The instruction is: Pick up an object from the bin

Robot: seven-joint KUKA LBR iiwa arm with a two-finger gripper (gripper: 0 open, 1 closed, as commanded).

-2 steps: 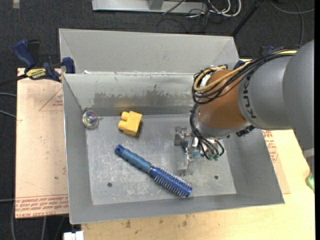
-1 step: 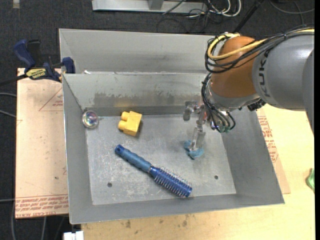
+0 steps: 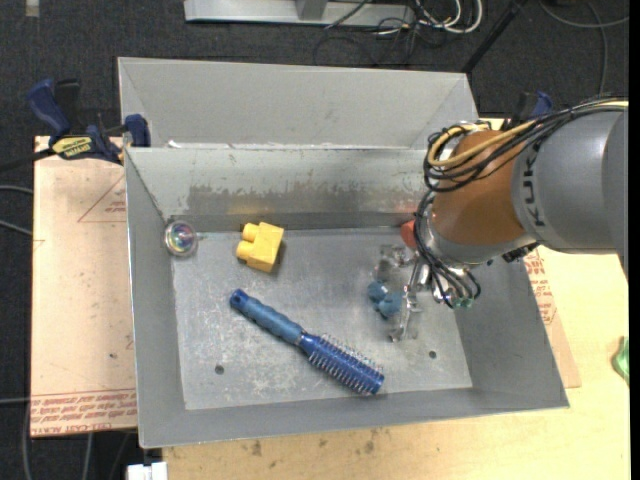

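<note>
My gripper [image 3: 397, 294] is low over the bin floor at the right, under the orange wrist cover. Its two metal fingers stand apart, one toward the back [image 3: 388, 264] and one toward the front [image 3: 405, 324]. A small blue-teal lumpy thing [image 3: 380, 299] lies on the floor at the left edge of the gap between them; I cannot tell whether either finger touches it. A blue hairbrush [image 3: 305, 343] lies slantwise to the left and front of the gripper, bristle end nearest it.
A yellow block [image 3: 260, 245] and a shiny little ball [image 3: 181, 238] lie near the back wall at the left. A bit of something red [image 3: 408, 231] peeks out behind the wrist. The arm covers the bin's right rear corner.
</note>
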